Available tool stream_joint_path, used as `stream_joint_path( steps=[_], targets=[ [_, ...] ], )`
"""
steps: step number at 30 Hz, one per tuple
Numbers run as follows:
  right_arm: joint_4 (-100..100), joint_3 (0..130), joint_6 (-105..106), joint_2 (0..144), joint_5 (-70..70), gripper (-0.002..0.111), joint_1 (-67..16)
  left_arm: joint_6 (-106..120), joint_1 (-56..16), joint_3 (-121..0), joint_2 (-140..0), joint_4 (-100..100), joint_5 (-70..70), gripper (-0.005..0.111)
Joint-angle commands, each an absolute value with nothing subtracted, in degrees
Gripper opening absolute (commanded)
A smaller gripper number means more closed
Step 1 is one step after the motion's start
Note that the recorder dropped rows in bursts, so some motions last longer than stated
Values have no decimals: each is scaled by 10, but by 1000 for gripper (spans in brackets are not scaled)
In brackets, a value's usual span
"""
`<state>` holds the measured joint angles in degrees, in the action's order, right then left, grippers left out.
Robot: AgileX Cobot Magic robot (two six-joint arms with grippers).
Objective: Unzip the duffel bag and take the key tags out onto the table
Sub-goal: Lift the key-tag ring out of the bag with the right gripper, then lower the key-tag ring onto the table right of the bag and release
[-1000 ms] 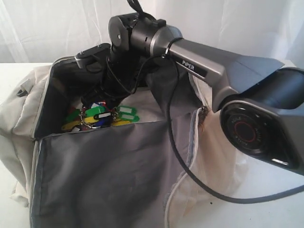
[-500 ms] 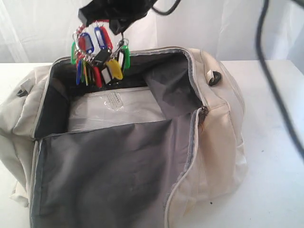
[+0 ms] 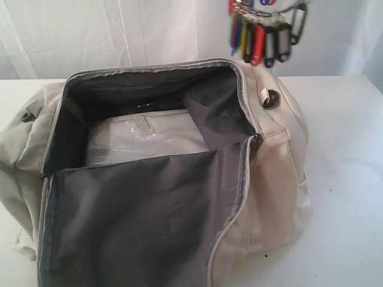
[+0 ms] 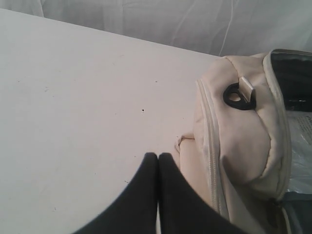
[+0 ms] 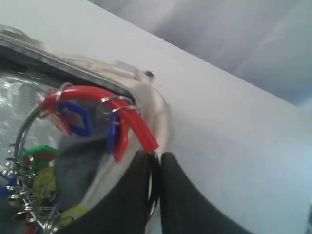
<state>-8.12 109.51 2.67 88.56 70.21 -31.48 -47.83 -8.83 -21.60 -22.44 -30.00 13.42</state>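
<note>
Many small plastic key tags [image 3: 263, 36], red, blue, green, yellow and black on metal rings, hang in the air at about one o'clock in the exterior view. They are up above the far right corner of the big cream cloth duffel bag [image 3: 281, 167] and touch nothing under them.

The right claw [image 5: 155, 158] has them. Its two black fingers are almost closed, and they pinch the big metal ring [image 5: 19, 136] that the tags hang from. The bunch dangles just beside the fingers. In the exterior view this claw is cut off past the twelve o'clock edge, so only the tags show.

I think the tags are held up high so they clear the bag's rim on their way out.

The bag is unzipped and wide open, its dark grey flap folded down toward six o'clock. A flat see-through plastic pack [image 3: 143, 137] lies inside.

The wide white table [image 3: 347, 179] has bare room at three o'clock of the bag, a good spot to set the tags.

The left claw [image 4: 157, 156] is closed tight and holds nothing. It waits near the bag's end.
</note>
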Motion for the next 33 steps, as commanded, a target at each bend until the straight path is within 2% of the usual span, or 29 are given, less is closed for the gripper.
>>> stream_joint_path(
  steps=[1, 8, 14, 29, 30, 31, 32, 33],
  targets=[
    [-114, 998, 23, 816, 700, 0, -261, -478, -86, -199, -221, -309, 105, 0],
    [-127, 825, 23, 754, 698, 0, -191, -475, -86, -195, -221, -309, 86, 0],
    [-116, 700, 12, 753, 661, 0, -171, -475, -86, -195, -221, -309, 90, 0],
    [-122, 501, -64, 901, 454, 0, -170, -475, -86, -195, -224, -309, 85, 0],
    [-118, 500, -70, 916, 450, 2, -170, -475, -86, -195, -224, -309, 85, 0],
    [-117, 500, -71, 925, 450, 10, -170, -475, -86, -195, -224, -309, 85, 0],
    [-117, 500, -78, 927, 450, 19, -170, -475, -86, -195, -224, -309, 85, 0],
    [-117, 501, -79, 925, 449, 33, -170, -475, -86, -195, -224, -309, 85, 0]
  ],
)
